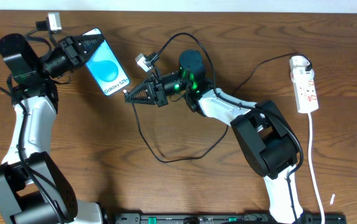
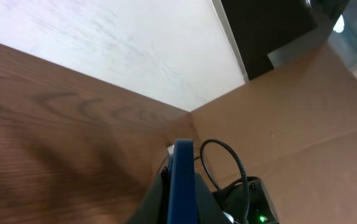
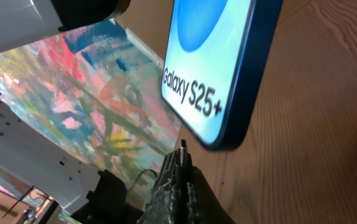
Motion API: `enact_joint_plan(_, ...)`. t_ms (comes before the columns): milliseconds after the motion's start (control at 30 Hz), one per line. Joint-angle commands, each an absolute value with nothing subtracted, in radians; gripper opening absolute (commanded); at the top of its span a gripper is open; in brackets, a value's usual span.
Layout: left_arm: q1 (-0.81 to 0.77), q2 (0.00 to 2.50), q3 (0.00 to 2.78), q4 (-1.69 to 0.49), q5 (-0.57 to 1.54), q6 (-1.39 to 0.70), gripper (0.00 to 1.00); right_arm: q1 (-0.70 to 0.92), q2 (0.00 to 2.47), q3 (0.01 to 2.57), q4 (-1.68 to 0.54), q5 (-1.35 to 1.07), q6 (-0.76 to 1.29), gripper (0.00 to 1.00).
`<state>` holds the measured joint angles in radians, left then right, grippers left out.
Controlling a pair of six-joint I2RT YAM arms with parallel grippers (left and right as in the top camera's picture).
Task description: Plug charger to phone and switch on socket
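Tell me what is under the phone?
The left pincer holds the phone up, and below it is the wooden table. The right pincer holds the charger tip close to the phone's bottom end. The phone's back and port are hidden.

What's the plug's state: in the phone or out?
Out. The right gripper holds the charger, its tip just short of the phone; a gap shows between them.
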<state>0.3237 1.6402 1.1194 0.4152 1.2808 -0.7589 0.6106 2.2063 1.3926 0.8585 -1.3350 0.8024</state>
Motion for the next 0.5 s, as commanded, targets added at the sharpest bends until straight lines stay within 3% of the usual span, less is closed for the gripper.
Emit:
enact_joint_plan(0, 0.301, 1.621, 1.118, 0.421, 1.317, -0.764, 0.08, 0.616, 2.195, 1.413, 0.864, -1.334, 0.785, 0.01)
enact_joint_plan(467, 0.285, 1.621, 1.118, 0.424, 1.319, -0.760, 0.08, 0.616, 2.195, 1.413, 0.864, -1.336, 0.788, 0.01)
